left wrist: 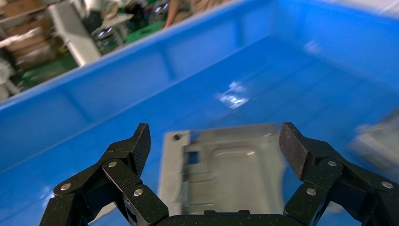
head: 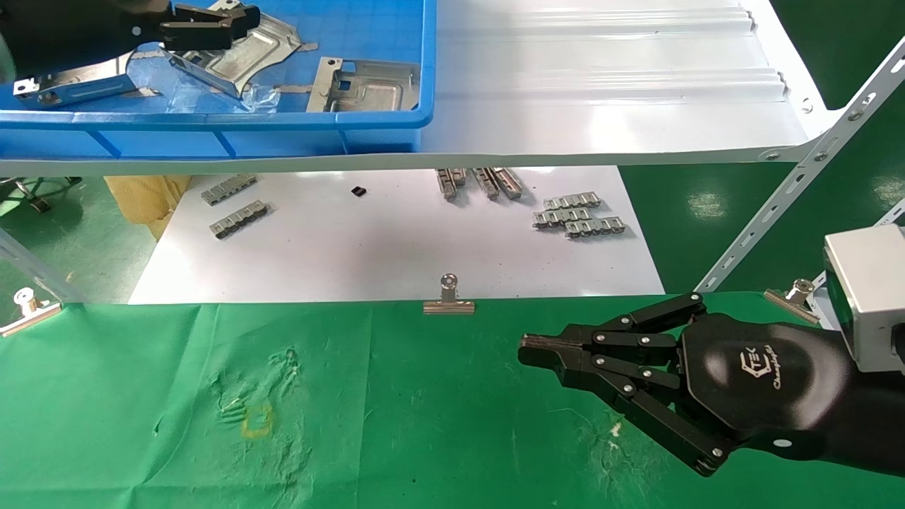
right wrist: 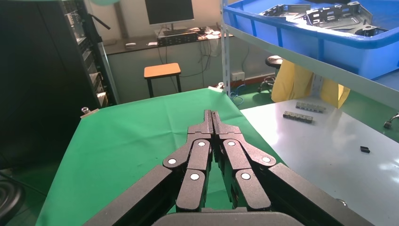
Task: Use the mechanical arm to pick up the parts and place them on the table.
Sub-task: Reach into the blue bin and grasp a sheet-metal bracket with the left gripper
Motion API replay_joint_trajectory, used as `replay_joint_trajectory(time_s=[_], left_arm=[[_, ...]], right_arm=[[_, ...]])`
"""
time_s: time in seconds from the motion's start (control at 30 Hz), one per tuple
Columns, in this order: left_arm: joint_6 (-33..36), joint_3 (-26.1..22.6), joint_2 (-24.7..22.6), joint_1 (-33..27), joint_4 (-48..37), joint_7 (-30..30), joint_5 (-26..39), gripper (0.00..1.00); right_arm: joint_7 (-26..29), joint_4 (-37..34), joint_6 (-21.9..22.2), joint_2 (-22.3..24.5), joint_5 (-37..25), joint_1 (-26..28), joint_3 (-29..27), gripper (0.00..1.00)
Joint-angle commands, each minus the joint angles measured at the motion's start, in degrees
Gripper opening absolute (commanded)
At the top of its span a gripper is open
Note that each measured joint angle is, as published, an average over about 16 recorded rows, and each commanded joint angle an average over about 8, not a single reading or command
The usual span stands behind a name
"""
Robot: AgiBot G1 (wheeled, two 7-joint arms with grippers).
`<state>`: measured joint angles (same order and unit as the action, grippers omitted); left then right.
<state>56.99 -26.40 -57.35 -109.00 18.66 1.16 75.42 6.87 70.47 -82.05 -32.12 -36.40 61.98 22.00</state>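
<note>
Several shiny silver parts lie in a blue bin [head: 212, 131] on the shelf at the far left: one [head: 364, 85] to the right, one [head: 247, 53] in the middle, one [head: 71, 85] to the left. My left gripper [head: 237, 25] hovers open over the bin. In the left wrist view the left gripper [left wrist: 216, 143] has its jaws wide apart, and a part [left wrist: 226, 169] lies flat on the bin floor beyond them, untouched. My right gripper [head: 527, 350] is shut and empty, high over the green table [head: 396, 424] at the front right; it also shows in the right wrist view [right wrist: 212, 113].
The bin stands on a glossy white shelf board [head: 601, 85] with a slanted perforated strut [head: 792, 205]. Below lies a white sheet [head: 396, 247] with small grey link strips [head: 580, 215]. Binder clips [head: 449, 300] pin the cloth's far edge. A yellow square mark [head: 256, 420] is on the cloth.
</note>
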Motion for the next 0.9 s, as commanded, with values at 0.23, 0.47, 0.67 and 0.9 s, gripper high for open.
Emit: replay_joint_trajectory(time_s=[0.23, 0.47, 0.67, 0.9], left_arm=[[-5.83, -2.36, -4.44, -5.60, -10.94, -2.96, 4.52, 0.00], [-7.62, -2.47, -5.89, -7.46, -15.18, -3.11, 4.78, 0.00], [-9.04, -2.10, -6.73, -8.10, -17.48, -1.87, 4.28, 0.00], [-10.31, -1.54, -7.15, -8.29, -18.87, -0.12, 3.46, 0.00]], right_arm=[[0.00, 0.00, 0.00, 0.00, 0.00, 0.00, 0.00, 1.00], [0.00, 0.00, 0.00, 0.00, 0.00, 0.00, 0.00, 1.00], [0.00, 0.00, 0.00, 0.00, 0.00, 0.00, 0.00, 1.00], [0.00, 0.00, 0.00, 0.00, 0.00, 0.00, 0.00, 1.00]])
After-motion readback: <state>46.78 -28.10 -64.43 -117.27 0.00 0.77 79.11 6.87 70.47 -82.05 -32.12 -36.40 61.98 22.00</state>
